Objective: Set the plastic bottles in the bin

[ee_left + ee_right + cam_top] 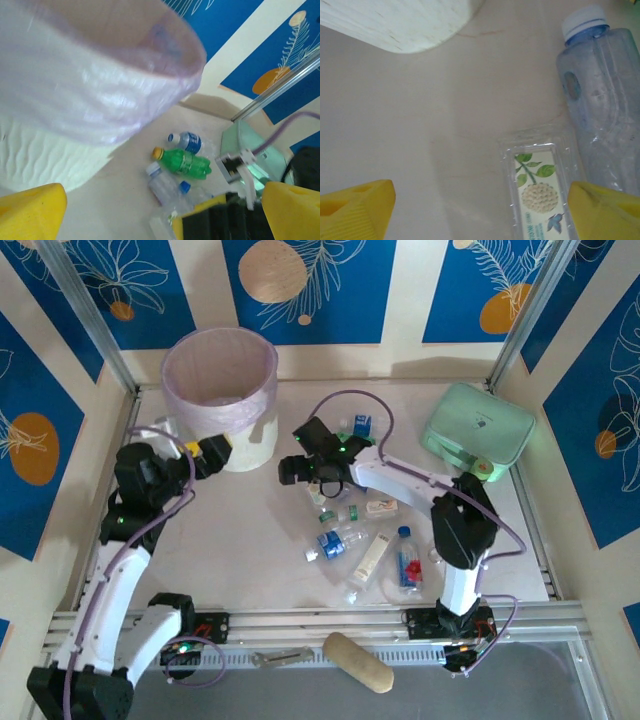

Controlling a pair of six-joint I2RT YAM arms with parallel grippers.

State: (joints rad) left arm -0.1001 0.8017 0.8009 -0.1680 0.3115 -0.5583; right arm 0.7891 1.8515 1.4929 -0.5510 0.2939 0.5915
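Note:
The bin [220, 380], cream-white with a pale pink bag, stands at the back left. My left gripper [214, 451] is open high in front of it with nothing between the yellow fingers [31, 210]. The bin [95, 90] looms at the upper left of the left wrist view. Beyond it lie a blue-labelled bottle [186, 141], a green bottle [185, 163] and a clear bottle [162, 185]. My right gripper [298, 466] is open low over the table. Under it are a clear bottle [600, 115] and a flat clear flower-labelled pack [537, 190]. More bottles [340, 540] lie mid-table.
A mint-green pouch [478, 430] sits at the back right. A tan oblong object [358, 661] rests on the front rail. A red-labelled bottle [406, 562] and a cream-labelled one [370, 555] lie near the right arm. The bin's base [400, 25] is close to the right gripper.

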